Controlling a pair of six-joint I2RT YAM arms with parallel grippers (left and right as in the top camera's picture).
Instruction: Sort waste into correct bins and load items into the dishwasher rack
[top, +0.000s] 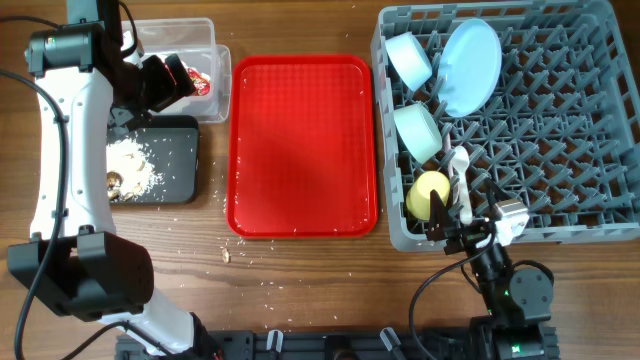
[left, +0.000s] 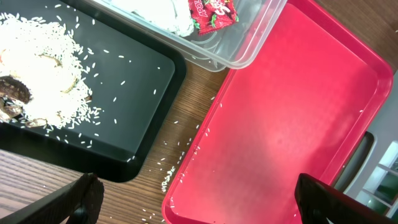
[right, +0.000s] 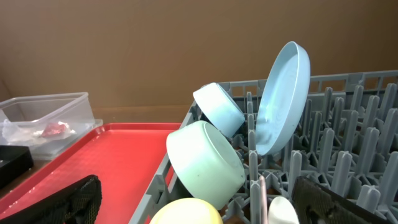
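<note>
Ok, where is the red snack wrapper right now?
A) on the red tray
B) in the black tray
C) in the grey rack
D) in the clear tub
D: the left wrist view shows the red wrapper lying inside the clear tub, beside white paper.

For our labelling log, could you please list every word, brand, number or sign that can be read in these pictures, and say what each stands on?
On the snack wrapper in the clear tub: white lettering on red, cut off by the frame edge and blurred, not readable.
On the black tray, the red tray and the dishwasher rack: no text visible.
</note>
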